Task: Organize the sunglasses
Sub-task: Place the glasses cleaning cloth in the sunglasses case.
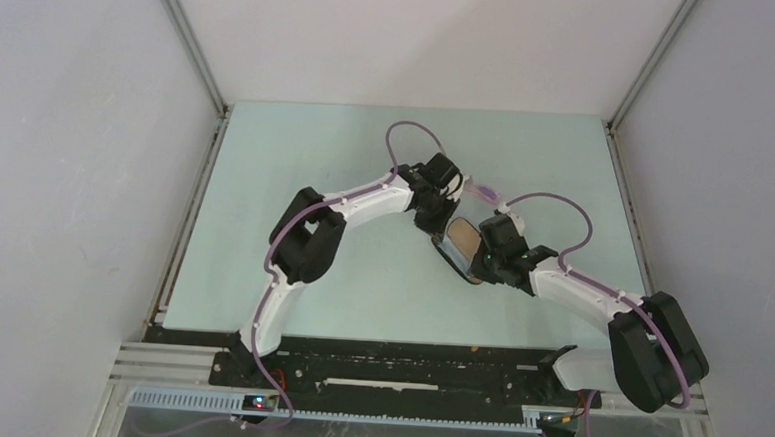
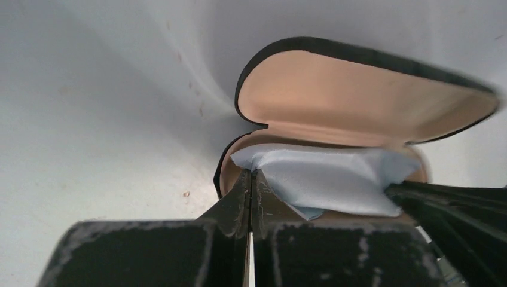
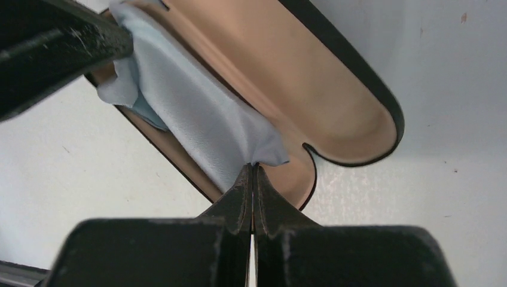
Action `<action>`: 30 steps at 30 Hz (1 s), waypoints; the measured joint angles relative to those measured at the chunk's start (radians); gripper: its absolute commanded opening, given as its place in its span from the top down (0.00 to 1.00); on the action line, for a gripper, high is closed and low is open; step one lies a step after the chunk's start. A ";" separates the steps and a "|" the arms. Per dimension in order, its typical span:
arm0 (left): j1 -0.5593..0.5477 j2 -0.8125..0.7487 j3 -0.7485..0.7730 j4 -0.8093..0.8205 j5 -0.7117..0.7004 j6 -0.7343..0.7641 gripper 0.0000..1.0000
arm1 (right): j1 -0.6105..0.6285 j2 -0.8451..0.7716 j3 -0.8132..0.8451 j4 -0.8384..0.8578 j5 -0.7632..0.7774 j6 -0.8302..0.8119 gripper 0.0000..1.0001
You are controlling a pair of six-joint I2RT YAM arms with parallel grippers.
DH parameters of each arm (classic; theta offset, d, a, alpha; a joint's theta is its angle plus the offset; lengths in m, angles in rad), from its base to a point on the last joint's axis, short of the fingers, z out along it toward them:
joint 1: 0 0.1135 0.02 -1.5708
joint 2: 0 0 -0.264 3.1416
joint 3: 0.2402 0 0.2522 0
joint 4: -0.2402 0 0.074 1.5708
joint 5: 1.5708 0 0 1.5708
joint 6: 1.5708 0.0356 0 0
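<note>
Pressed shut on opposite ends of the blue cloth point(image 2: 323, 179), left gripper point(image 2: 251, 174) and right gripper point(image 3: 252, 170) should lift together, level, clear of the case point(image 2: 359, 95) lid, while the sunglasses point(image 1: 482, 191) seemingly lie just behind it, toward the far edge of the table point(image 1: 296, 164).

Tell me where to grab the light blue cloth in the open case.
Take the light blue fabric cloth by a corner at either short end, where it peaks above the rim of the black oblong case with tan lining. Come from the open long side; the raised lid blocks the other.
</note>
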 measured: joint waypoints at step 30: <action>-0.034 -0.187 -0.366 0.183 -0.104 -0.122 1.00 | 0.009 0.076 -0.005 0.065 0.065 -0.150 1.00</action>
